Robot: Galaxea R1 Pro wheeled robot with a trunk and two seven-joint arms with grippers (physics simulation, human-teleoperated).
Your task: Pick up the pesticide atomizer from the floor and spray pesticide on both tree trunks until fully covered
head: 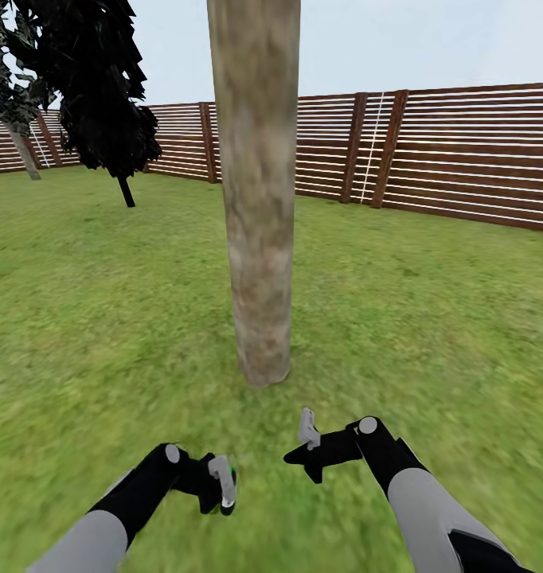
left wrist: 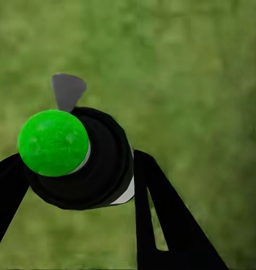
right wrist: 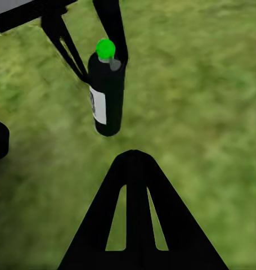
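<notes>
The left gripper (head: 222, 485) is seen closed around the pesticide atomizer (left wrist: 82, 160), a small black bottle with a white label, a bright green round cap and a grey nozzle tab. In the left wrist view the bottle is viewed from above its cap, clamped between the two black fingers (left wrist: 161, 219), over blurred lawn (left wrist: 206, 84). In the right wrist view the same bottle (right wrist: 107, 93) is seen from the side, upright, held near its upper part by the left gripper's fingers (right wrist: 111, 22), its base clear of the grass.

The right gripper (head: 307, 446) is held just beside the left one, slightly nearer the trunk. Both dark fingers are seen in the right wrist view, shut together with nothing between them.

A thick pale mottled tree trunk (head: 257, 191) stands directly ahead of both grippers, near them. Beyond it a brown slatted fence (head: 462, 151) is noted; a dark-leaved thin tree (head: 104, 95) stands further off, to the left of the left gripper
</notes>
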